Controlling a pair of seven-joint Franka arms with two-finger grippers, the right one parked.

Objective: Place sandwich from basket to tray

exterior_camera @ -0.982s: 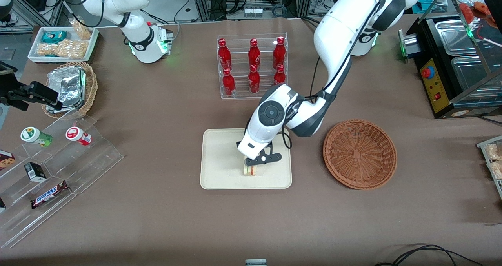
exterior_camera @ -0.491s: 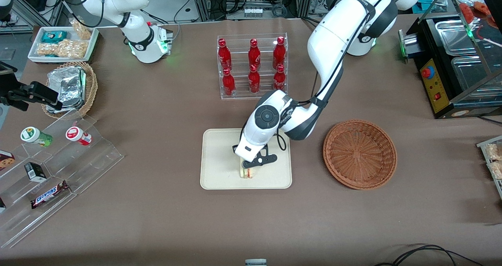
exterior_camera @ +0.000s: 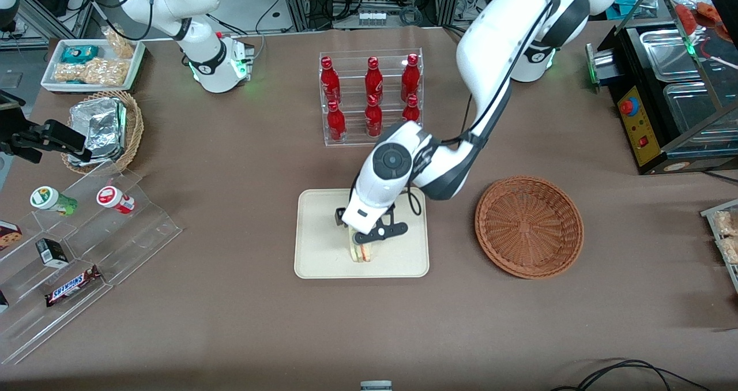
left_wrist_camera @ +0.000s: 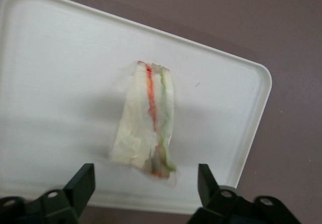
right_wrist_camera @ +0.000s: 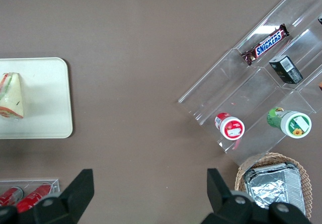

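Cream tray (exterior_camera: 323,264) holds sandwich (left_wrist_camera: 148,121), standing on edge | gripper (exterior_camera: 369,242) just above it, fingers spread, released | basket (exterior_camera: 529,226) empty | sandwich likely light, soft, slippery-wrapped; grip bread faces gently

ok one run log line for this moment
gripper: open, above tray | sandwich: on tray, released | basket: no sandwich inside

Tool (exterior_camera: 364,242) open above sandwich (exterior_camera: 362,251), fingers clear; bottle rack (exterior_camera: 372,97) stands near tray (exterior_camera: 323,252).
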